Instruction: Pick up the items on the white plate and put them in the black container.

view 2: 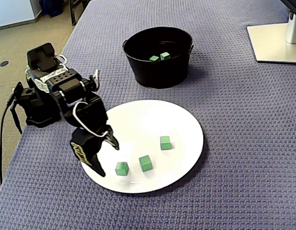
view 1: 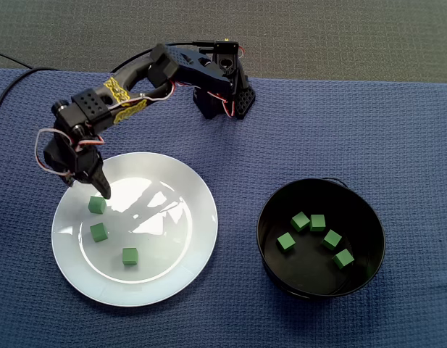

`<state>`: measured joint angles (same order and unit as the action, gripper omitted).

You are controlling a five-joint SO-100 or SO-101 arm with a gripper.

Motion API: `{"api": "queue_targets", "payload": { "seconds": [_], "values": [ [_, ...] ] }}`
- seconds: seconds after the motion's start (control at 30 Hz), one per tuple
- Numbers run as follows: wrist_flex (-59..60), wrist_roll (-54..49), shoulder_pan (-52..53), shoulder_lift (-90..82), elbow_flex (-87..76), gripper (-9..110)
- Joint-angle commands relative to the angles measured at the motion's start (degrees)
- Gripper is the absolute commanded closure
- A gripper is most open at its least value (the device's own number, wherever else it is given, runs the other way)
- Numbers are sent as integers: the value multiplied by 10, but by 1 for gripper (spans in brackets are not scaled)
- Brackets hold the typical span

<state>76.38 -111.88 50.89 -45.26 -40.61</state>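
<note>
A white plate point(view 1: 172, 283) lies on a table covered with a blue woven cloth point(view 1: 397, 130). In the fixed view from above, three green cubes rest on the plate's left half. One cube point(view 1: 97, 205) is at 10 o'clock, a second cube point(view 1: 98, 232) is at 9 o'clock, and a third cube point(view 1: 130, 256) is near 6 o'clock. They sit apart from one another.

At 3 o'clock from the plate, and clear of it, stands a round black container point(view 1: 270, 250) with a thin wire handle. Five more green cubes lie loose on its floor: a touching pair point(view 1: 301, 221) toward 12 o'clock, one point(view 1: 285, 241) at 9 o'clock, and two point(view 1: 332, 239) toward 4 o'clock. In the lower, angled fixed view only two of these show over the rim.

A black arm point(view 1: 172, 69) with a yellow band reaches from its base at 1 o'clock of the plate, down over the plate's 10 o'clock edge. Its gripper point(view 2: 108, 158) points downward with the two fingers spread apart and nothing between them. One fingertip is just beside the 10 o'clock cube; whether it touches cannot be told.

Beyond the cloth, grey carpet point(view 1: 317, 36) shows in the view from above. The angled view shows beige floor point(view 2: 23, 43) at upper left. It also shows a pale flat stand base point(view 2: 275, 45) on the cloth at upper right, and a black cable point(view 2: 2, 139) hanging off the table edge beside the arm's base.
</note>
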Motion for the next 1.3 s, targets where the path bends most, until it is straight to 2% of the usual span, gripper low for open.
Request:
{"api": "queue_targets", "payload": {
  "seconds": [0.0, 1.27],
  "values": [
    [12, 0, -13, -4, 33, 69],
    [11, 22, -42, 95, 106, 73]
  ]
}}
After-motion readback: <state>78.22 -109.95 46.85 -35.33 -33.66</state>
